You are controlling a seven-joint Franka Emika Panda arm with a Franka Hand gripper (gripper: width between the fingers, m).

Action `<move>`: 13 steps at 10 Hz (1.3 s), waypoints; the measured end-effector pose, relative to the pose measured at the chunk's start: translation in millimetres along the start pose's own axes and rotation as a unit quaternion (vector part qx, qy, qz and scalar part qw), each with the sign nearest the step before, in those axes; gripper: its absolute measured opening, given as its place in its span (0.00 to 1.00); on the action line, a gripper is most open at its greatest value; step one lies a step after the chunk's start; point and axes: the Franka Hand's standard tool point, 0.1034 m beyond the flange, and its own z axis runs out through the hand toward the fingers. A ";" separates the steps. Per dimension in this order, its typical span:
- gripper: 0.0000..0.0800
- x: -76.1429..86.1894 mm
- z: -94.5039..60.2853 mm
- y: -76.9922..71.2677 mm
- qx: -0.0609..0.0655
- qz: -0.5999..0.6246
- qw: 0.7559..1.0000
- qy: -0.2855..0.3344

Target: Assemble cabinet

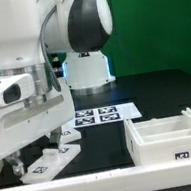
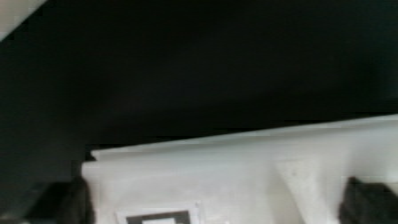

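Note:
The cabinet (image 1: 172, 137), an open white box with a tag on its front wall, stands on the black table at the exterior view's right. My gripper (image 1: 35, 155) hangs low at the exterior view's left over a loose white tagged panel (image 1: 45, 165) that lies flat on the table. In the wrist view the gripper (image 2: 217, 205) is open, with a dark finger (image 2: 54, 205) at each side of the blurred panel (image 2: 214, 170). I cannot tell whether the fingers touch the panel.
The marker board (image 1: 99, 115) lies flat on the table behind the middle. A second small white tagged piece (image 1: 68, 135) lies just beyond the panel. The arm's white base (image 1: 87, 70) stands at the back.

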 end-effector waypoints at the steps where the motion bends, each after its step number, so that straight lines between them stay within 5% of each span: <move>1: 0.72 -0.3 0.1 0.1 0.000 0.000 1.000 0.000; 2: 0.72 -0.6 0.2 0.1 0.000 0.001 1.000 0.000; 4: 0.32 -1.1 0.4 0.2 0.000 0.003 1.000 0.000; 5: 0.32 -1.4 0.5 0.2 0.000 0.004 1.000 0.000; 6: 0.10 -1.5 0.2 0.6 0.000 0.005 1.000 0.000; 9: 0.08 -2.6 -4.8 1.4 -0.010 0.029 1.000 0.003; 11: 0.08 -13.4 -27.3 -22.7 -0.034 0.142 0.989 0.016; 13: 0.08 -4.3 -40.8 -47.2 -0.025 0.291 0.956 0.025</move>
